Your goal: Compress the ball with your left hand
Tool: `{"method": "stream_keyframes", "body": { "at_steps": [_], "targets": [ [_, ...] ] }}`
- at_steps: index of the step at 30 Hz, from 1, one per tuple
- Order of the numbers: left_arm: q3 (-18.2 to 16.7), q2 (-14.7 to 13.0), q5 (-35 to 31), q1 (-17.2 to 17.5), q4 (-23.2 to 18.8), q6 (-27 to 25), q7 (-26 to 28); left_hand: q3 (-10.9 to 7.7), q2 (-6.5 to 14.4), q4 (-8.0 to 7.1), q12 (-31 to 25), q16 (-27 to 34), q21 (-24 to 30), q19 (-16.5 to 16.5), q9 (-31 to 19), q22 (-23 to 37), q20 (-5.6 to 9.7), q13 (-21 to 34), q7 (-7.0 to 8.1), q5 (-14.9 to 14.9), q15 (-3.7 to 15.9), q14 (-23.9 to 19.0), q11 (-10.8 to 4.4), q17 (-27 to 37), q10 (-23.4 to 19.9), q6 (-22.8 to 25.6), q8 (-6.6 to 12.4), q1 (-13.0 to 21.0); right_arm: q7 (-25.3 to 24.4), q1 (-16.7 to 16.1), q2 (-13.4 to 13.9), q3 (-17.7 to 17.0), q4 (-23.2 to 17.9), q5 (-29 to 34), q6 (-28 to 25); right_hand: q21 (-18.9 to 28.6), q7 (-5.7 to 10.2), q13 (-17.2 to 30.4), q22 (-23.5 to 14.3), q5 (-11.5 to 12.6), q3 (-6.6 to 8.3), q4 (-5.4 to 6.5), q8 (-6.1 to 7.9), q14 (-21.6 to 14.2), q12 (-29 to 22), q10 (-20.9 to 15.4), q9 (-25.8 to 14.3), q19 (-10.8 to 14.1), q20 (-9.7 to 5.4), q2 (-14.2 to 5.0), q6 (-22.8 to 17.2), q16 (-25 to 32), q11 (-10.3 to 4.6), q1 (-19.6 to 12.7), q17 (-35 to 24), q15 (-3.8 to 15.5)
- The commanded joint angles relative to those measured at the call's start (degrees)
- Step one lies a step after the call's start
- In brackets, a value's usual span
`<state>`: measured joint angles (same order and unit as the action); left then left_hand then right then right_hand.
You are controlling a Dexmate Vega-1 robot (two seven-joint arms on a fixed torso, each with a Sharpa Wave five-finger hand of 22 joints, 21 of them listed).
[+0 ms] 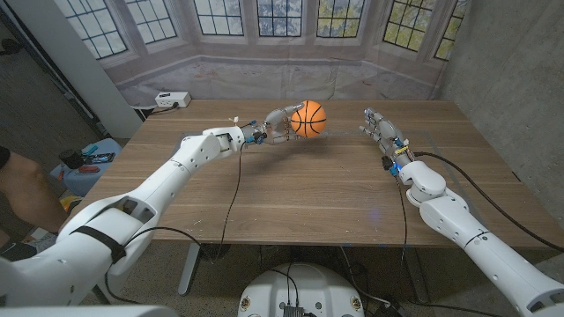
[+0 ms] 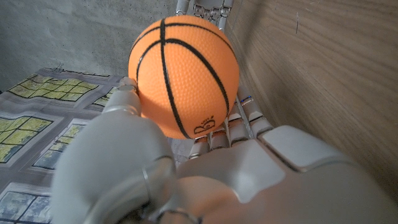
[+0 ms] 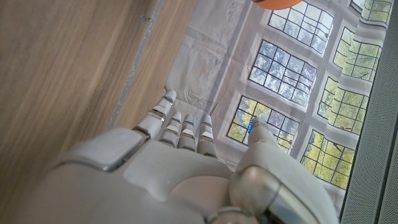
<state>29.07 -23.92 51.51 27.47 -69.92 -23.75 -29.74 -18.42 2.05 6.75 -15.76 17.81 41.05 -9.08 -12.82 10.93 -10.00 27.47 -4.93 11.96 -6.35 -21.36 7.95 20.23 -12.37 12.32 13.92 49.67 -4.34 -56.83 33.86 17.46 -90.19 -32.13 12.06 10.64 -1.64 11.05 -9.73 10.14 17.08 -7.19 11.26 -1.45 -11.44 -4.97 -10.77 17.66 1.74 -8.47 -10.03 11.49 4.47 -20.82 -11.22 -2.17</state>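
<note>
The ball (image 1: 308,118), orange with black seams like a little basketball, sat in my left hand (image 1: 277,125) above the far middle of the wooden surface (image 1: 300,189). In the head view it looked lifted clear of the wood, with its shadow lying just beneath it, though I could not be sure of the gap. My left hand gripped it: in the left wrist view my fingers (image 2: 242,121) cradled it from the side nearest the wood, showing at its lower edge, while my thumb (image 2: 124,99) pressed against the opposite side. The ball (image 2: 184,74) lay straight ahead of my palm, so the squeeze I needed ran directly across it, thumb toward fingers. Being round, it had no long axis to line up with; what mattered was that the pressing points faced each other through its middle, and from these views they looked roughly opposed. I judged the skin still round, not visibly dented, so the compression had hardly begun, if at all.

My right hand (image 1: 381,128) held nothing. It stood well apart to the ball's right, fingers (image 3: 180,130) reaching out and slightly separated beside the wood, thumb away from them. The left was plainly the hand on the ball, and the job was its alone. If my thumb sat off-centre, the ball might squirt out sideways
</note>
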Motion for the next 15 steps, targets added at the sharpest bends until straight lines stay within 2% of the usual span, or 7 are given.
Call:
{"method": "stream_keyframes", "body": {
  "at_steps": [1,4,6,9,10,11,15],
  "targets": [
    [-1.05,0.39,0.56,0.46,0.35,-0.25,1.71,-1.18,1.73,1.57,-1.73,2.16,1.25,-3.36,-0.45,0.16,0.85,0.62,-0.75,0.21,2.21,-4.45,-1.31,0.48,-3.49,3.99,1.52,2.45,-0.58,0.46,-0.07,0.42,-0.36,0.48,-0.80,0.47,0.19,0.31,-0.12,0.04,0.16,-0.10,-0.10,-0.15,-0.09,-0.28,-0.17,0.00,0.16,0.00,-0.42,0.25,0.06,-0.09,-0.08,-0.22],
    [-1.34,0.48,0.73,0.68,0.20,-0.22,2.32,-1.53,2.00,2.08,-2.36,2.89,1.72,-4.80,-0.61,0.15,1.18,0.89,-1.29,0.22,3.01,-5.77,-1.60,0.69,-4.80,5.44,1.99,3.34,-0.64,0.59,-0.16,0.56,-0.39,0.58,-0.91,0.47,0.18,0.31,-0.12,0.04,0.16,-0.09,-0.12,-0.13,-0.09,-0.28,-0.17,-0.02,0.16,0.00,-0.38,0.24,0.08,-0.09,-0.08,-0.23],
    [-1.33,0.40,0.57,0.74,0.02,-0.14,2.57,-1.86,2.40,2.48,-2.93,3.75,2.07,-5.84,-0.75,0.15,1.58,1.16,-0.56,0.24,3.72,-7.06,-2.04,1.04,-5.95,6.53,2.35,4.31,-0.68,0.67,-0.17,0.64,-0.42,0.66,-1.03,0.46,0.17,0.31,-0.12,0.04,0.16,-0.10,-0.11,-0.13,-0.09,-0.29,-0.17,-0.03,0.18,0.00,-0.40,0.24,0.07,-0.10,-0.08,-0.23],
    [-1.41,0.29,0.67,0.79,-0.21,-0.50,2.94,-2.10,2.69,2.84,-3.75,5.16,2.59,-7.28,-1.03,0.16,2.11,1.60,-0.97,0.22,5.00,-9.01,-2.99,1.71,-7.58,8.67,3.11,5.63,-0.67,0.77,-0.15,0.75,-0.46,0.73,-1.17,0.47,0.20,0.31,-0.12,0.04,0.17,-0.10,-0.10,-0.13,-0.10,-0.31,-0.17,0.00,0.16,-0.01,-0.43,0.24,0.07,-0.11,-0.08,-0.24],
    [-1.57,0.28,0.73,1.00,-0.58,-0.64,3.67,-2.18,2.78,2.96,-4.18,5.70,2.84,-7.92,-1.18,0.17,2.36,1.83,-1.47,0.20,5.62,-9.64,-3.44,2.01,-8.45,9.58,3.46,6.23,-0.74,0.78,-0.18,0.75,-0.51,0.72,-1.25,0.47,0.19,0.31,-0.12,0.04,0.17,-0.10,-0.12,-0.14,-0.09,-0.28,-0.17,-0.01,0.18,-0.01,-0.39,0.24,0.06,-0.11,-0.08,-0.25],
    [-1.80,0.31,1.00,1.20,-0.82,-0.93,4.23,-2.05,2.51,3.07,-4.85,6.77,3.32,-9.15,-1.43,0.18,3.02,2.16,-1.46,0.11,6.75,-11.22,-4.14,2.46,-9.81,11.69,4.30,6.78,-0.69,0.79,-0.22,0.75,-0.49,0.63,-1.23,0.47,0.17,0.31,-0.12,0.04,0.17,-0.10,-0.12,-0.15,-0.09,-0.28,-0.17,-0.01,0.18,-0.01,-0.39,0.24,0.07,-0.11,-0.08,-0.27],
    [-2.16,0.15,1.32,1.72,-1.67,-1.41,5.64,-2.14,2.26,3.24,-6.68,9.13,4.48,-11.91,-2.21,0.24,4.68,3.26,-1.45,0.03,8.71,-14.25,-5.99,3.61,-13.13,15.69,5.82,9.13,-0.77,0.79,-0.13,0.80,-0.70,0.61,-1.61,0.48,0.14,0.31,-0.12,0.04,0.18,-0.11,-0.10,-0.15,-0.09,-0.28,-0.17,0.02,0.15,-0.01,-0.42,0.25,0.07,-0.11,-0.08,-0.28]
  ]
}}
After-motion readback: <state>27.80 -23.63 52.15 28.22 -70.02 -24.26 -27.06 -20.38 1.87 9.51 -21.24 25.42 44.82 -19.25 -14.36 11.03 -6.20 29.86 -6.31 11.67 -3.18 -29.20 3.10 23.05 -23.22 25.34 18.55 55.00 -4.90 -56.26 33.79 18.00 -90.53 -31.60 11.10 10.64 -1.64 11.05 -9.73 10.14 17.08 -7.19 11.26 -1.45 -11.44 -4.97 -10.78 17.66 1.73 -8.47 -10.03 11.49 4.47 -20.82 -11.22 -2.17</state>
